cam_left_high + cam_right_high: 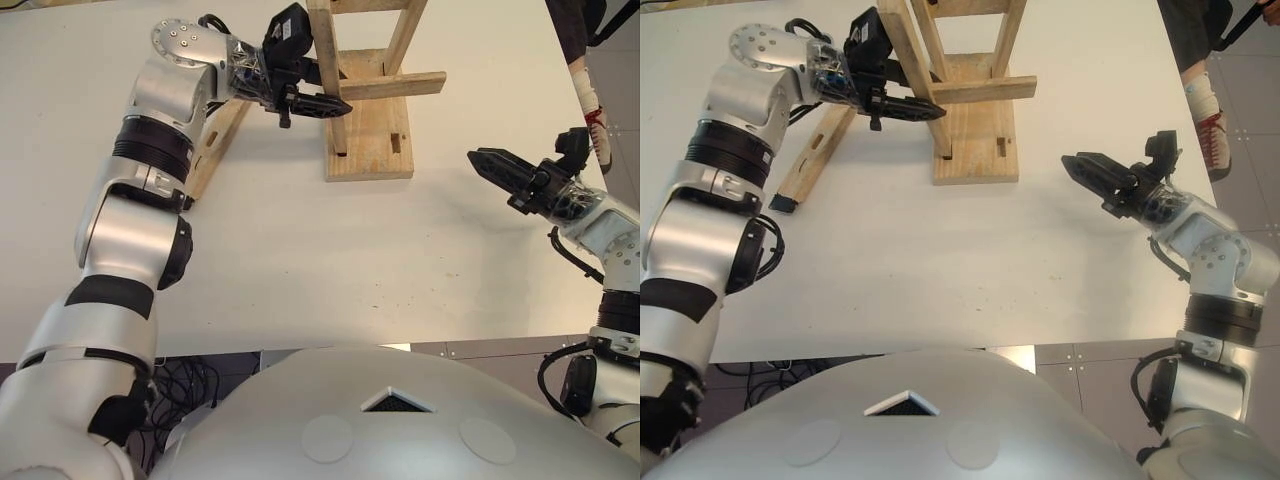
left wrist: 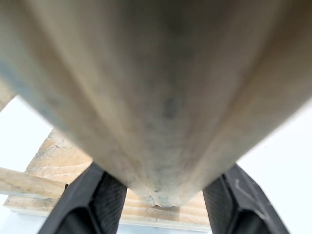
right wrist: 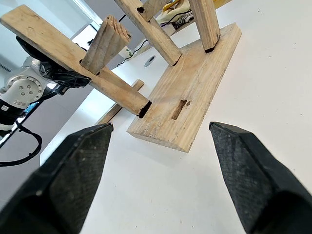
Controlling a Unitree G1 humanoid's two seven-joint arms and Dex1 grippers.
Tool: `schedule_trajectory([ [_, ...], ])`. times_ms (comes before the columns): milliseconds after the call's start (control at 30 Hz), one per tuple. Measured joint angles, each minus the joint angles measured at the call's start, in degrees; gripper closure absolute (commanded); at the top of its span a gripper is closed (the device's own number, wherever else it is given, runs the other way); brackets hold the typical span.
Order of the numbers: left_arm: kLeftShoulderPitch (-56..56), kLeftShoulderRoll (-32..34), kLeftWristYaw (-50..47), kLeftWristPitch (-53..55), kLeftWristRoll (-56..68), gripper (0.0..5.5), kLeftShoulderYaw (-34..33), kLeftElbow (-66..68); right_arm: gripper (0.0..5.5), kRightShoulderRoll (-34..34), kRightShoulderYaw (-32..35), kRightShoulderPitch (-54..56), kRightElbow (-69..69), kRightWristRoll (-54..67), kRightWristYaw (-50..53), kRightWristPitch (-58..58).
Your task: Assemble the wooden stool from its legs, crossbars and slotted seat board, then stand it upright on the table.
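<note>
White table (image 1: 300,260), pale wooden stool (image 1: 400,86) half built at its far side.
The slotted seat board (image 1: 372,160) lies flat, legs (image 1: 403,35) standing in it; my left gripper (image 1: 335,104) clamps one leg (image 1: 339,135), my right gripper (image 1: 487,163) hangs jaws apart.

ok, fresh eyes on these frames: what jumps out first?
The half-built pale wooden stool at the far middle of the white table: its slotted seat board lies flat, with legs and a crossbar standing up from it. The left gripper is clamped on the left upright leg. The right gripper hangs open over bare table to the right.
</note>
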State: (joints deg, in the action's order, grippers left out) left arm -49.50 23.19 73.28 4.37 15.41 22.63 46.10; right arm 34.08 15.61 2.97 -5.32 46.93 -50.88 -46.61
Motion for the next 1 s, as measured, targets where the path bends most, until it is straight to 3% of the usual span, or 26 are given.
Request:
schedule_trajectory([
  [333, 5.8, 3.8, -3.9, -2.1, 0.1, 3.49, 3.0, -12.3, 1.87, 0.0, 0.0, -1.0, 0.0, -0.1, 0.6, 0.3],
  [533, 6.1, 3.8, -4.2, -1.1, 1.1, 3.49, 3.0, -12.5, 1.87, -0.6, 0.0, -2.3, 0.1, -0.1, 1.3, 1.3],
  [633, 8.2, 3.6, -5.8, 2.6, -1.3, 2.77, 5.2, -9.7, 1.87, -2.4, -0.1, -2.3, 0.2, -0.1, 1.9, 1.6],
  [767, 14.4, 3.5, -8.3, 9.8, -5.8, 2.27, 8.3, -9.1, 1.87, -6.6, 0.5, -3.2, 1.3, -0.6, 4.5, 4.3],
  [1000, 20.7, 8.2, -12.7, 18.6, -6.5, 1.51, 0.8, -22.3, 1.87, -8.9, 0.2, -7.0, 3.5, -0.4, 6.2, 5.3],
])
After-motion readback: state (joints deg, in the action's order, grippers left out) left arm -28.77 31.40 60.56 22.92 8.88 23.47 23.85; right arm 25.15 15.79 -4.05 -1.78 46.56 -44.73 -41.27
